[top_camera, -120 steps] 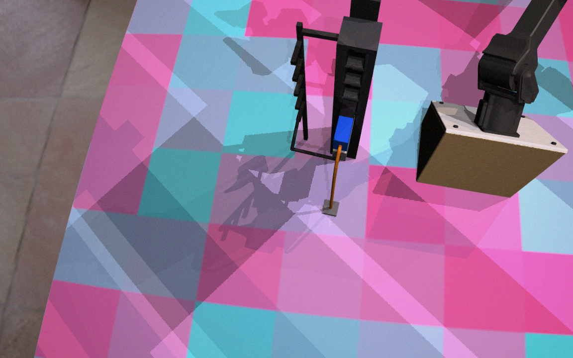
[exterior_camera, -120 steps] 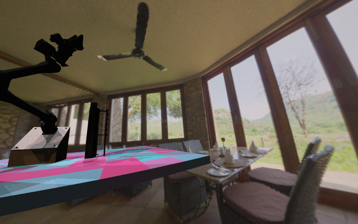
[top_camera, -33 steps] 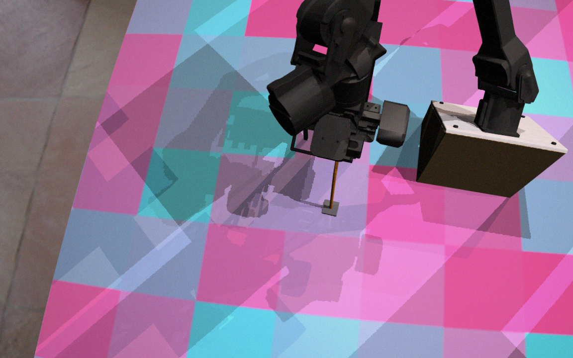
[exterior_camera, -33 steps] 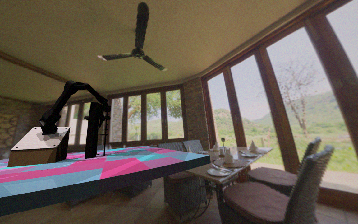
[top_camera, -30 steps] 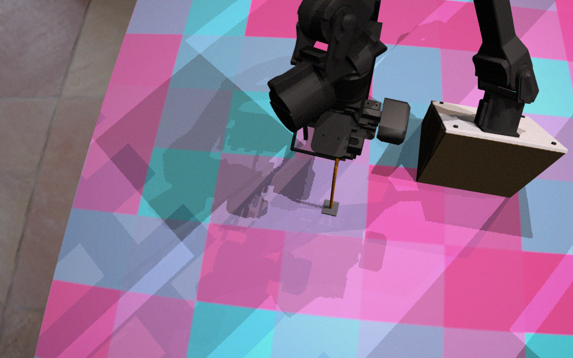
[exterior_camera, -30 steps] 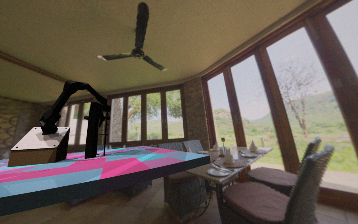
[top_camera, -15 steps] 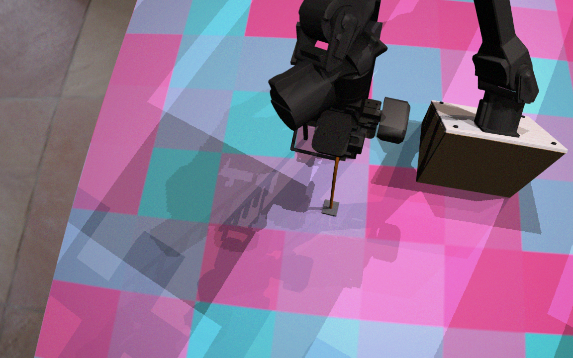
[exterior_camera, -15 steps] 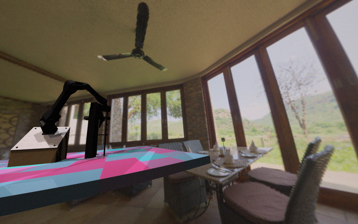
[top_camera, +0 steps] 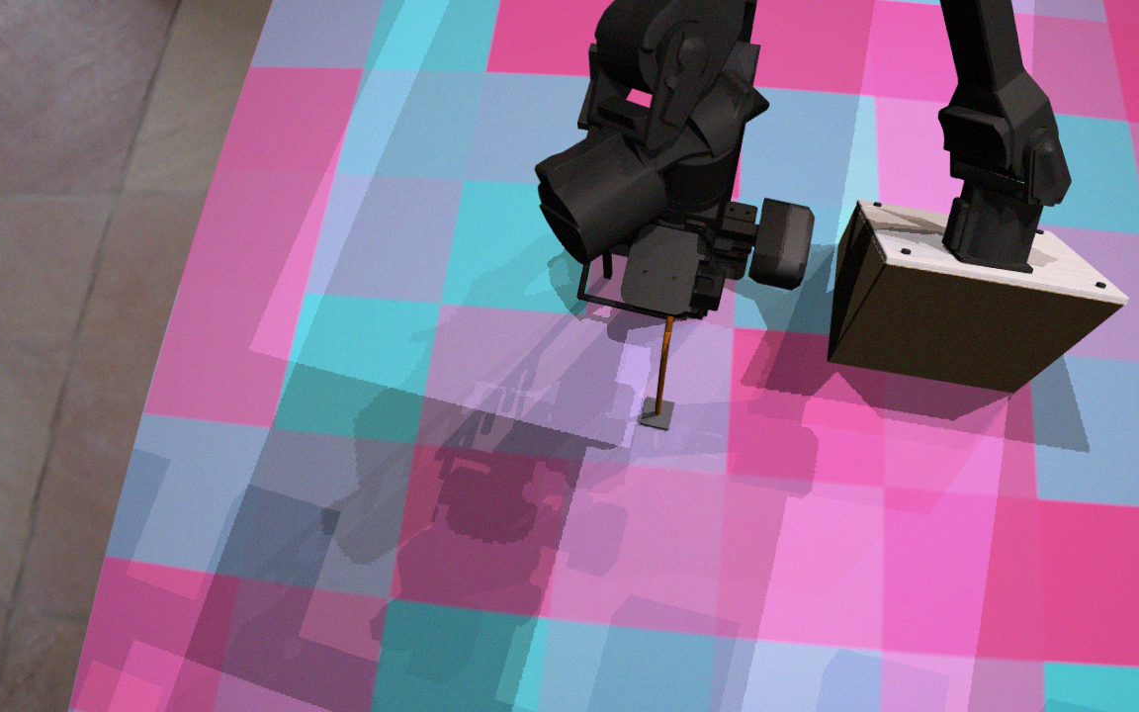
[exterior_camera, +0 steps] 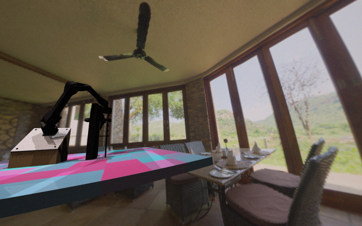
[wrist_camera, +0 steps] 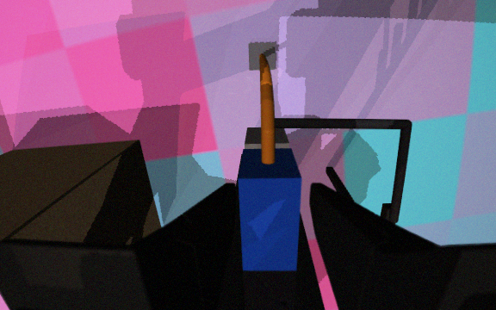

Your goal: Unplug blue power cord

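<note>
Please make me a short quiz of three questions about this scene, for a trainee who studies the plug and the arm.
1. True or false: in the wrist view, the blue plug stands between the two fingers of the pincer.
2. Which colour has the cord that leaves the plug? A) blue B) orange C) green
3. Fill in the missing word: in the top view, the arm's base is mounted on a wooden ____.

Key: 1 true. 2 B. 3 box.
</note>
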{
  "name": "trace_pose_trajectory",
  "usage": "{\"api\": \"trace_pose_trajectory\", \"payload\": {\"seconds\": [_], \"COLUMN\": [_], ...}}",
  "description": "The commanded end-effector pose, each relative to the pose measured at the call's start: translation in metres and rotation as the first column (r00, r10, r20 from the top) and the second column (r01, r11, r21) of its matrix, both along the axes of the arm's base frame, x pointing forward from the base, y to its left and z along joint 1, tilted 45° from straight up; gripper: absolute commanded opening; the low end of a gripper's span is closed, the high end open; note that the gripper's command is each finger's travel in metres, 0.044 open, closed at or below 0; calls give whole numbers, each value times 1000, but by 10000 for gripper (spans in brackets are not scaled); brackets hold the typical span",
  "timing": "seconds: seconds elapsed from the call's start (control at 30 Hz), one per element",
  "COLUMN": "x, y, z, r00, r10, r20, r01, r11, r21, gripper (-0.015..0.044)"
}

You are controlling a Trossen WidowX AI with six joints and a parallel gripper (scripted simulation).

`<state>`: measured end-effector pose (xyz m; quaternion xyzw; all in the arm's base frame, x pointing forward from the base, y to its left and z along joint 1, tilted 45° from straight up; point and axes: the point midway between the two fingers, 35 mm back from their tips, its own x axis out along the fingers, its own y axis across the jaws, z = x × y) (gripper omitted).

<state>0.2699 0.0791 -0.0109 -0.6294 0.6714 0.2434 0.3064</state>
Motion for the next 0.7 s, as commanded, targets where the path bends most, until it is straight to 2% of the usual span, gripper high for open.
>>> {"api": "trace_pose_trajectory", "payload": {"seconds": [0.0, 0.03, 0.33, 0.37, 0.67], "x": [0, 0, 0, 0, 2], "y": [0, 0, 0, 0, 9], "z": [0, 0, 0, 0, -7], "r00": [1000, 1000, 1000, 1000, 1000], "r10": [0, 0, 0, 0, 1], "r20": [0, 0, 0, 0, -1], "r01": [0, 0, 0, 0, -1], "r11": [1000, 1000, 1000, 1000, 1000], "r21": [0, 0, 0, 0, 1], "gripper": [107, 81, 21, 0, 0]}}
